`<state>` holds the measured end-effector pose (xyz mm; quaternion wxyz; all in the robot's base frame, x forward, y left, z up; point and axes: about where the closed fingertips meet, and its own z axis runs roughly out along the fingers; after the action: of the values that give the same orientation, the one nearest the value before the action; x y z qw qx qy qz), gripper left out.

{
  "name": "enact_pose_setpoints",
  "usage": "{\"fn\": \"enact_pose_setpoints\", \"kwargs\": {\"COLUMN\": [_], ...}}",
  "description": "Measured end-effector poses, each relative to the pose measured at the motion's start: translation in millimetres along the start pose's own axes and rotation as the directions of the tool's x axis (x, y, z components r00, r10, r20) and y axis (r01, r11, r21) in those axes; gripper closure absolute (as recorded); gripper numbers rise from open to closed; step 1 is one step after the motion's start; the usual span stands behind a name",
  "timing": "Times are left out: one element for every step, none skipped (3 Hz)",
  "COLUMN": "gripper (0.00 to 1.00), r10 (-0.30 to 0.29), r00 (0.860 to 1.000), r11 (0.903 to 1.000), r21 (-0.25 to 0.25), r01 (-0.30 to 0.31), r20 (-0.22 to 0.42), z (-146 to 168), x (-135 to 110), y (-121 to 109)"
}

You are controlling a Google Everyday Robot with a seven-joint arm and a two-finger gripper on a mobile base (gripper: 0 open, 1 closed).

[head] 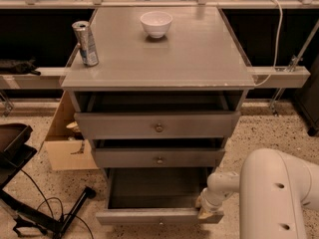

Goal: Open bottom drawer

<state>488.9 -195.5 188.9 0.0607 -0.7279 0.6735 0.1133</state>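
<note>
So there's this grey desk (199, 59) with three drawers stacked under its front edge, and the bottom drawer (144, 216) is pulled well out toward the camera, way past the other two. You can look straight down into its dark inside. Its low flat front sits lowest in the shot, roughly below the middle of the desk's front edge. The gripper (207, 210) is right at the right-hand end of that drawer front, touching it or as good as, below the desk's front right corner. I honestly can't tell if it's open, closed or grabbing onto anything, since it's just a pale lump against the wood from this angle. The chunky white arm (271, 198) comes in from the lower right and takes up most of that corner of the view. The top drawer (124, 125) and middle drawer (129, 158) each stick out a little too, with a dark gap above each, and each has a small brass knob in the centre. Up on the desk, a drink can (85, 43) stands upright right by the left edge, and a white bowl (156, 23) sits near the back edge, about in the middle, well apart from the can. A cardboard box (65, 151) is on the speckled floor just beside the desk's left side, and a white cable (276, 39) hangs past the right edge.
</note>
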Motion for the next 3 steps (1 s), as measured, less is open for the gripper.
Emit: {"fn": "enact_pose_setpoints", "kwargs": {"gripper": [0.04, 0.0, 0.0], "r10": [0.0, 0.0, 0.0], "r00": [1.0, 1.0, 1.0], "r11": [1.0, 1.0, 1.0], "r21": [0.0, 0.0, 0.0], "r01": [0.0, 0.0, 0.0], "r20": [0.0, 0.0, 0.0], "z": [0.0, 0.1, 0.1], "x": [0.0, 0.0, 0.0], "y": [0.0, 0.1, 0.1]}}
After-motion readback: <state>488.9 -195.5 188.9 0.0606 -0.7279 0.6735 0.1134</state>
